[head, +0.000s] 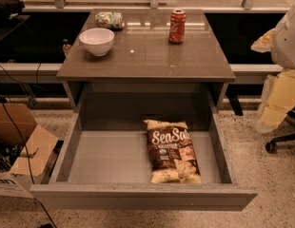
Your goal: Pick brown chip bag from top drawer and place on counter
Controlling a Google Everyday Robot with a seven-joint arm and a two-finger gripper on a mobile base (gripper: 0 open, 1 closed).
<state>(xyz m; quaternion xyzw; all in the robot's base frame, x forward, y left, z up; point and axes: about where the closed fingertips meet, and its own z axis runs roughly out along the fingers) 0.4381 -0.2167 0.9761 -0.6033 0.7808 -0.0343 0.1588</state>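
Note:
The brown chip bag (pixel 172 151) lies flat on the floor of the open top drawer (pixel 109 160), right of the middle, with its "Sea Salt" lettering facing up and one end near the drawer's front panel (pixel 142 197). The counter (pixel 147 51) is the glossy grey-brown slab above the drawer. A white rounded part of my arm (pixel 288 37) shows at the right edge, well away from the bag. The gripper itself is in view there too.
On the counter stand a white bowl (pixel 96 41) at the left, a small green-and-silver packet (pixel 110 19) behind it and a red can (pixel 177 26) at the back right. Cardboard boxes (pixel 21 146) lie on the floor at left. A chair base (pixel 280 141) stands at right.

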